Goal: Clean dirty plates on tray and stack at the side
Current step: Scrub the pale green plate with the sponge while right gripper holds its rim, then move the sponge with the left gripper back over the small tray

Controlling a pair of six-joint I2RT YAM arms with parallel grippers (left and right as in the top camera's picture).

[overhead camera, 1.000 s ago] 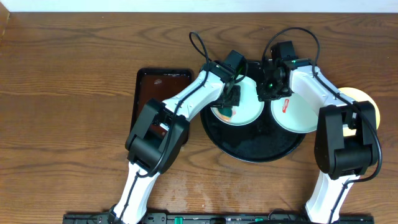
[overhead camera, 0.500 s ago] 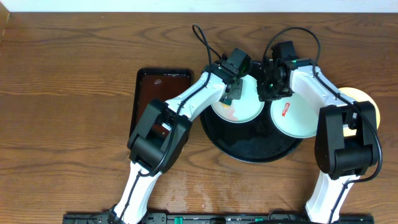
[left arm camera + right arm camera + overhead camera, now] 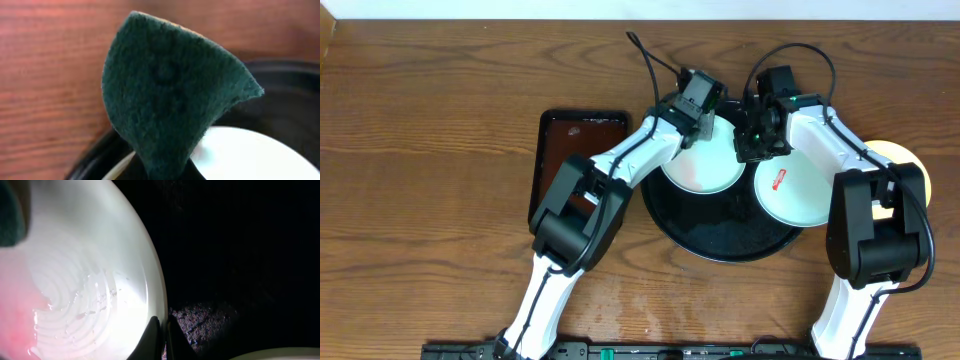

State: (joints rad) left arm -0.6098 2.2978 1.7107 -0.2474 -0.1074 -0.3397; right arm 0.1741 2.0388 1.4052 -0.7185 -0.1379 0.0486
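The left gripper is clenched on a dark green sponge. In the left wrist view the sponge hangs clear of the surface, over the far rim of the mint-white plate. This plate sits in the far-left part of the round black tray.

From the sponge, the plate's bowl lies down and toward the robot's base, but the left gripper is moving up and away from the bowl.

The right gripper is closed, with its tips at the right rim of the same plate. It seems to steady the plate. I cannot tell whether the rim is really between the fingers or only pressed by them.

In the right wrist view a pale pink smear lies in the wet bowl, well away from that rim, on the side nearer to the sponge. So the left arm is the one placed to reach it.

A second mint-white plate lies just to the right on the tray, with a small red mark. A pale yellow plate rests on the worktop at the right, partly hidden by the right arm.
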